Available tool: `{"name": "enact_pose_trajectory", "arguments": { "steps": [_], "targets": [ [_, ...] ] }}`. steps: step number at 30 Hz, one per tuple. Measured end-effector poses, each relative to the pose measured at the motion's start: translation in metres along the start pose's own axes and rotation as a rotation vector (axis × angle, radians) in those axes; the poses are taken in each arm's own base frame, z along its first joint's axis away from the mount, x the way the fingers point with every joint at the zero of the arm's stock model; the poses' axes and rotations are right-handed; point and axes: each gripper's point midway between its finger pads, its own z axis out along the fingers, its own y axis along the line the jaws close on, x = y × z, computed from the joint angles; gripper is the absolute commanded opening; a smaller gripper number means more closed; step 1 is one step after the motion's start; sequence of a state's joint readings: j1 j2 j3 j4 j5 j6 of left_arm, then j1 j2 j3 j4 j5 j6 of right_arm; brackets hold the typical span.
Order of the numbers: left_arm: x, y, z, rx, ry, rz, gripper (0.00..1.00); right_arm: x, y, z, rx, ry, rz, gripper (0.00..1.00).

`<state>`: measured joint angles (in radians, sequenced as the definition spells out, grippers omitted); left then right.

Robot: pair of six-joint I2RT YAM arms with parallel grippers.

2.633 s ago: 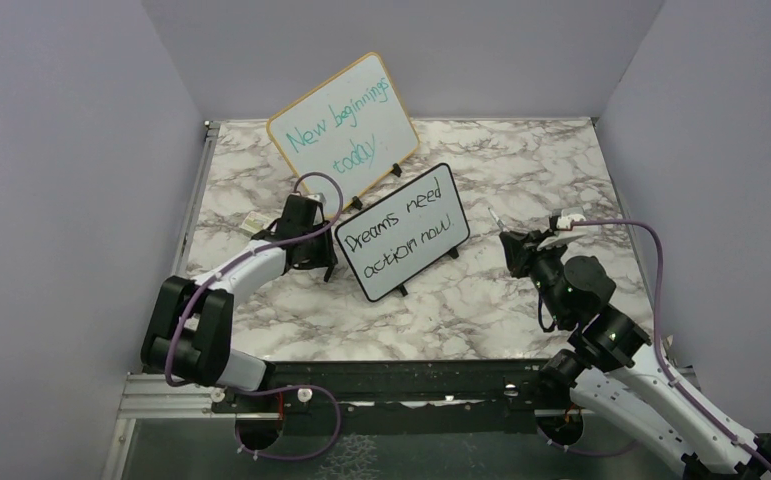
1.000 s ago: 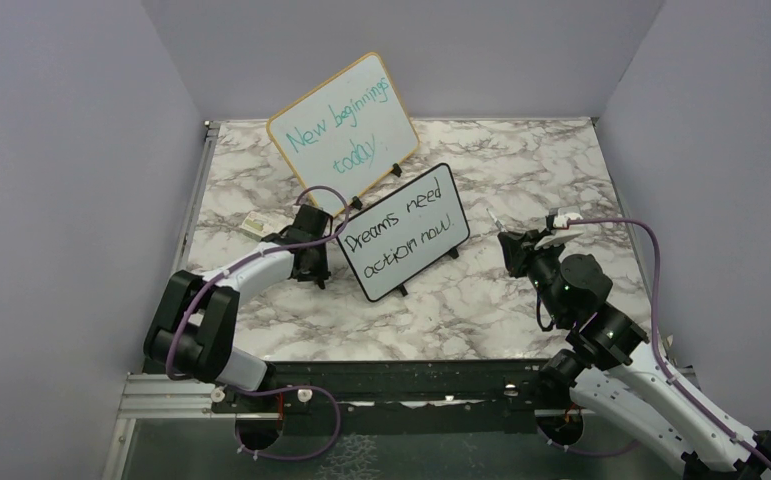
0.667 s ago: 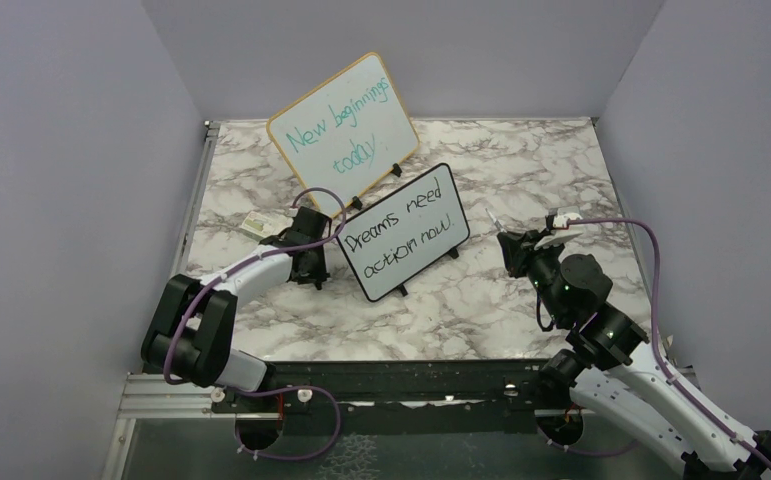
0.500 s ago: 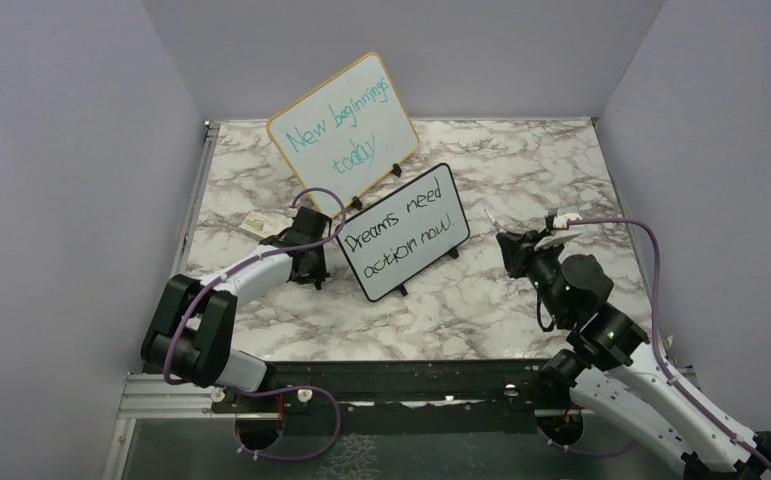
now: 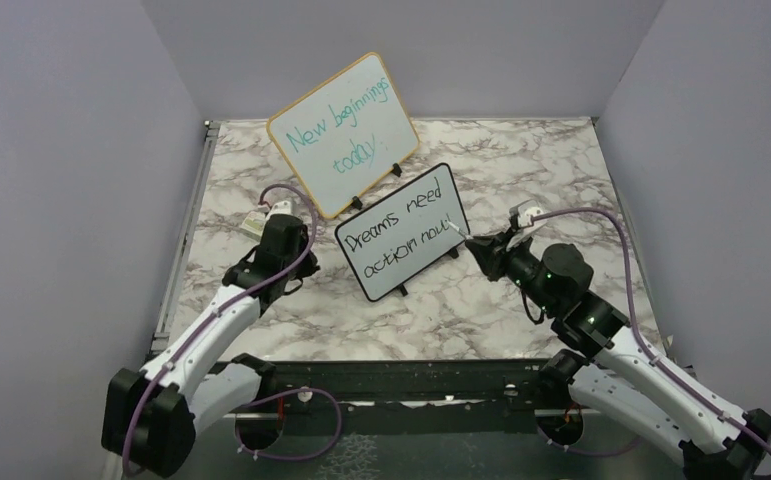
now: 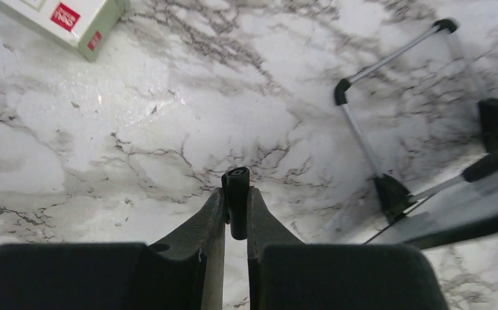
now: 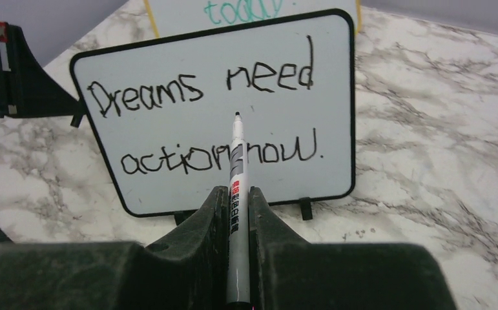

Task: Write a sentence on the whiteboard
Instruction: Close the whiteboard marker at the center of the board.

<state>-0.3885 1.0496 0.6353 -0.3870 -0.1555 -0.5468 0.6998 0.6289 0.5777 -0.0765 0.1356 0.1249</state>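
- Whiteboard (image 5: 401, 232): propped on its feet, just in front of the wood-framed board (image 5: 341, 130). The sentence (image 7: 207, 123) looks complete, full stop included.
- Right gripper (image 7: 236, 197): clamped on the marker (image 7: 237, 152). The tip is close to the whiteboard; contact is unclear.
- Left gripper (image 6: 236, 201): pinching the cap (image 6: 236, 175), left of the whiteboard.
- Risk: a stray tip stroke smears the letters, or a push topples the whiteboard.

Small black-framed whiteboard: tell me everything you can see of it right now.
The whiteboard is a small white rectangle in a thin black frame with rounded corners, propped up on little black feet on the marble table, in front of the larger wood-framed board. Its sentence, two lines of black marker, reads "Dreams need action now." The right pincer holds a marker with its tip close to the board's face; whether it touches cannot be told.
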Motion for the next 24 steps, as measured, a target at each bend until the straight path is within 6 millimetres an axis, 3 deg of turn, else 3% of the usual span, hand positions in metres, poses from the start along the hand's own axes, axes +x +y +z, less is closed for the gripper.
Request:
{"name": "enact_pose_trajectory", "arguments": {
  "steps": [13,18,24],
  "targets": [
    [-0.091,-0.042,-0.099,0.268,-0.395,-0.166,0.00,0.009,0.064,0.040,-0.312,0.021,-0.019,0.00],
    [-0.119,-0.056,-0.135,0.376,-0.505,-0.243,0.00,-0.008,0.113,0.041,-0.434,-0.069,-0.068,0.00],
    [-0.136,-0.067,-0.160,0.481,-0.569,-0.372,0.00,-0.031,0.159,0.037,-0.478,-0.248,-0.126,0.00]
  ]
}}
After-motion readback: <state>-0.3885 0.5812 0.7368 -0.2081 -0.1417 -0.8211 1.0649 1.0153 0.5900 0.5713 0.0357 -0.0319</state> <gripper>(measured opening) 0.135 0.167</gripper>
